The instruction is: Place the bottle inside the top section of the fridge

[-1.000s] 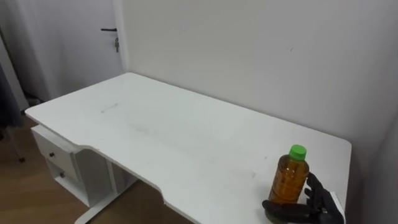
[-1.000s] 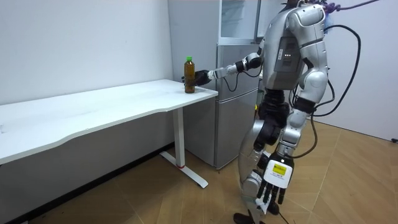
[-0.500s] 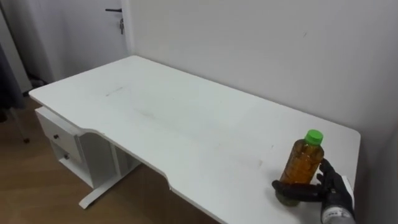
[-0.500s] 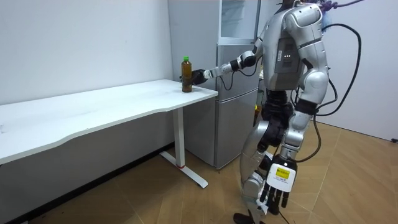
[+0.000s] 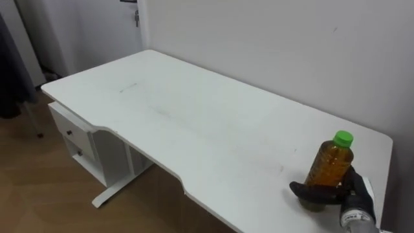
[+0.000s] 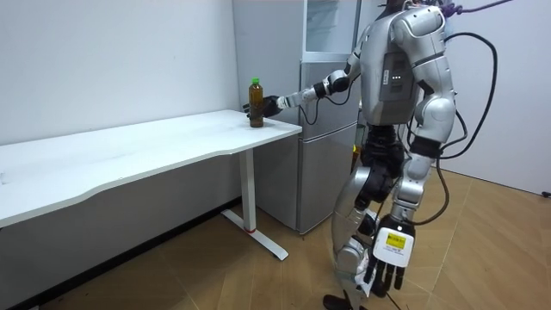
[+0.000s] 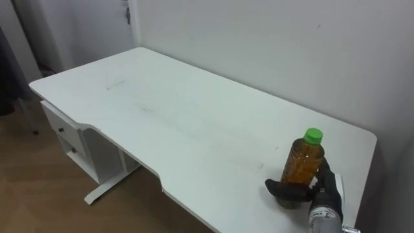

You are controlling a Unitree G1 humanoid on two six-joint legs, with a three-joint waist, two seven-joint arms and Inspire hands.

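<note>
Right hand [image 5: 344, 193] is open around bottle [image 5: 330, 164] (seemingly upright).

The two eye views look steeply down from the robot's head onto the table [image 5: 194, 123], facing the wall [image 5: 272, 45] behind it. They are close in: the bottle [image 5: 330, 165] and right robot hand [image 5: 353, 194] sit at the lower right edge, and in the right eye view both lie slightly further left. The room view stands well off on the floor, looking along the table's front towards the fridge [image 6: 323, 129], with the whole robot seen from its side. All views share the tabletop, bottle and hand.
</note>
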